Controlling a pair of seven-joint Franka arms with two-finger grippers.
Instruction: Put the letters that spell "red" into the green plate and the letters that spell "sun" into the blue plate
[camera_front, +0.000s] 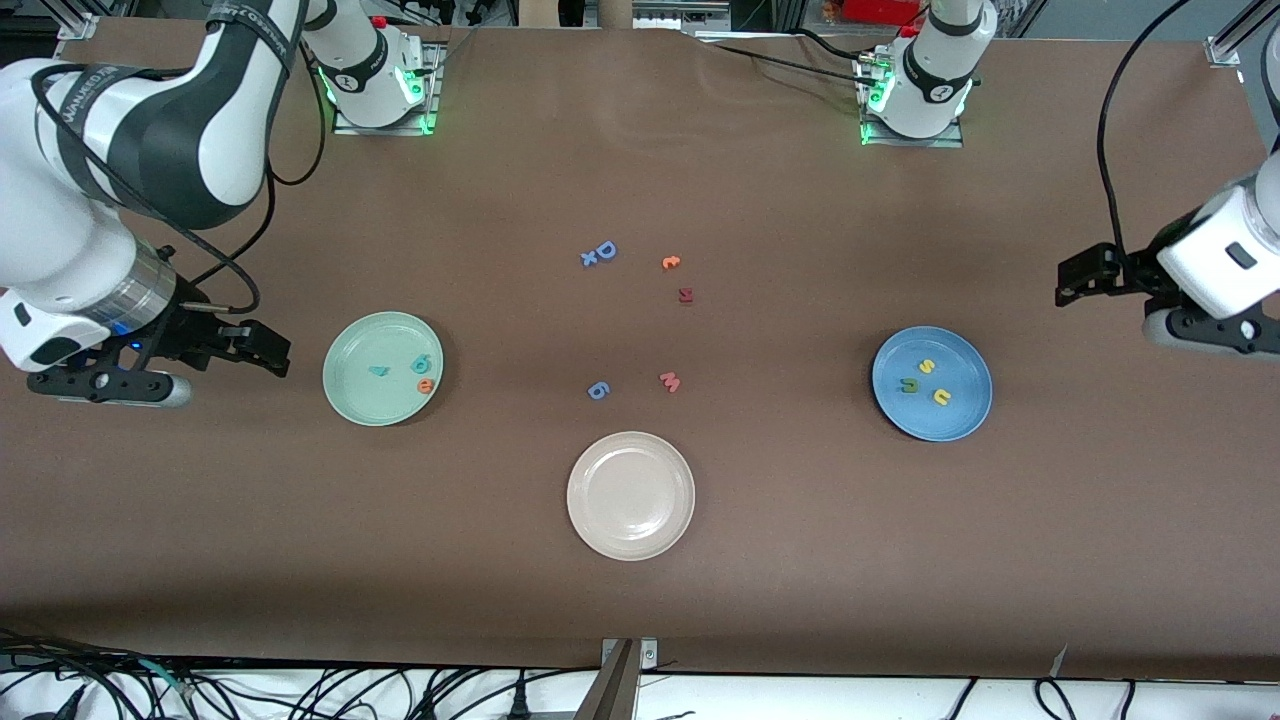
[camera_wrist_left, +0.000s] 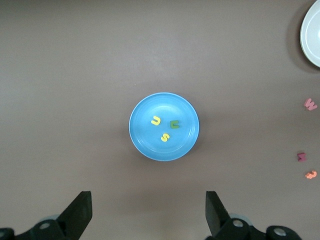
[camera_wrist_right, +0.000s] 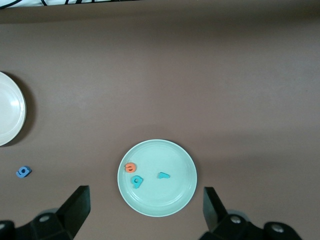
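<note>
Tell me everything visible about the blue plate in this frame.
The blue plate is round, medium blue, smooth, with a raised rim. It lies flat on the brown table toward the left arm's end. Three small foam letters lie in it, apart from each other: a yellow s, an olive n and a yellow u. No gripper touches it.

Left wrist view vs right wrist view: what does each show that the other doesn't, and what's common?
Only the left wrist view: the blue plate holding yellow s, yellow u and green n, plus the pink m, a dark red letter and a loose orange letter. Only the right wrist view: the green plate holding three letters, and a blue 6-like letter. Both: the beige-white plate at an edge, the brown table, and an open pincer.
</note>
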